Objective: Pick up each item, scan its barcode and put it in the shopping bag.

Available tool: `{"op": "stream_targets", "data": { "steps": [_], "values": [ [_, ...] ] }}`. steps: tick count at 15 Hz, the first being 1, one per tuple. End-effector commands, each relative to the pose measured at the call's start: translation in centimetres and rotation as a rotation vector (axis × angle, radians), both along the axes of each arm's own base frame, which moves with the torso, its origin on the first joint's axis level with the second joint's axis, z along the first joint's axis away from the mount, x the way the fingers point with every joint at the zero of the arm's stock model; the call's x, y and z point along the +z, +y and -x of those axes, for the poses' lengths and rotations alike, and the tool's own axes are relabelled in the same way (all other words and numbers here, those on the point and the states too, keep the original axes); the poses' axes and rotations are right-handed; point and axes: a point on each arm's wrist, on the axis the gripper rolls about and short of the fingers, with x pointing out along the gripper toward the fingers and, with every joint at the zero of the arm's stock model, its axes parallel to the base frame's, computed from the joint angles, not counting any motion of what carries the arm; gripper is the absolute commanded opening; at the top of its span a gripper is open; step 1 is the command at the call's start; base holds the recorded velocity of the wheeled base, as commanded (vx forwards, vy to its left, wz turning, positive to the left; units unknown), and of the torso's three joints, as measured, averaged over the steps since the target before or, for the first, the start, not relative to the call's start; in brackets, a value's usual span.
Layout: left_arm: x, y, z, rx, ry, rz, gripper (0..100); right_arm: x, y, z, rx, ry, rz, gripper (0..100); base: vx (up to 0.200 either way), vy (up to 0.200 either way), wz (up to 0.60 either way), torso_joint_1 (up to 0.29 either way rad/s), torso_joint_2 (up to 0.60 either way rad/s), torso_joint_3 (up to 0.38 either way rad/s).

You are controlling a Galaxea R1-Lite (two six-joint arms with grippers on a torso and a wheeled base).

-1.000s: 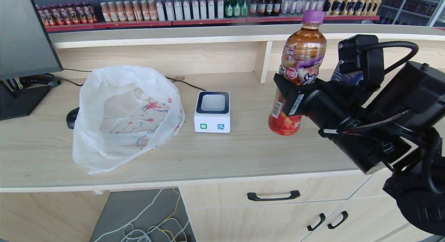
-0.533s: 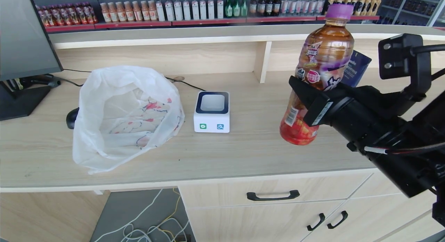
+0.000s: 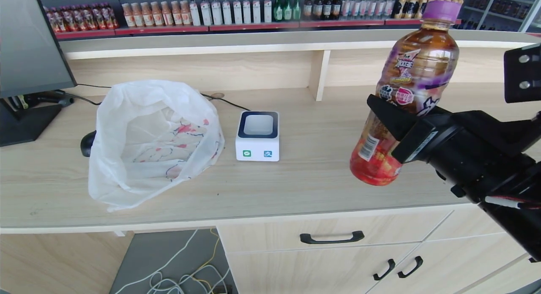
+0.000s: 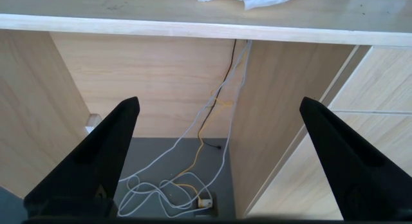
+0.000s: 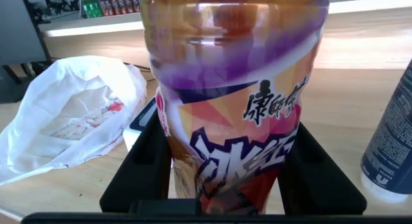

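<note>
Jaws of the right gripper (image 3: pixel 401 116) are clamped on the bottle (image 3: pixel 412 70) at mid-body, held up off the bench (image 3: pixel 296 188) toward its right end; long axis near upright, cap tipped slightly right; barcode strip low on its left side (the scanner's side). The scanner (image 3: pixel 258 135) sits well to the bottle's left, window up; shopping bag (image 3: pixel 152 142) beyond it, mouth open. Likely next: carry left, tip barcode down. The left gripper (image 4: pixel 219 166) hangs below the bench edge, jaws wide apart, the farther arm.

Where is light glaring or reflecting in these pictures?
Head view: white highlights streak the shoulder of the bottle held in the right gripper; the window of the scanner shines pale. Right wrist view: pale reflections band the bottle's top.
</note>
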Motion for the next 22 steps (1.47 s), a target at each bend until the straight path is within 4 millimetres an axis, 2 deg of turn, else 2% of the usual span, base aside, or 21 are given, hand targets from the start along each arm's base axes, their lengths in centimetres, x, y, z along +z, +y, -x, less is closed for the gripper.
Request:
{"op": "stream_targets", "data": {
  "steps": [1,10,13,17,20,22],
  "values": [
    [0.0,0.0,0.0,0.000,0.001,-0.001,100,0.1,-0.1,0.1,0.016,-0.005,-0.002,0,0.000,0.000,0.00,0.000,0.00,0.000],
    [0.0,0.0,0.0,0.000,0.001,0.001,100,-0.2,0.7,0.6,0.446,0.010,-0.020,0,0.000,0.000,0.00,0.000,0.00,0.000],
    [0.0,0.0,0.0,0.000,0.001,-0.001,100,0.7,1.0,0.8,0.655,0.006,-0.049,0,0.000,0.000,0.00,0.000,0.00,0.000],
    [0.0,0.0,0.0,0.000,0.001,-0.001,100,2.7,1.6,0.4,0.742,0.008,-0.146,0,0.000,0.000,0.00,0.000,0.00,0.000],
    [0.0,0.0,0.0,0.000,0.001,0.001,100,3.3,1.5,0.6,0.830,-0.003,-0.233,0,0.000,0.000,0.00,0.000,0.00,0.000],
    [0.0,0.0,0.0,0.000,0.001,-0.001,100,3.5,1.4,0.8,0.862,-0.029,-0.232,0,0.000,0.000,0.00,0.000,0.00,0.000]
  ]
}}
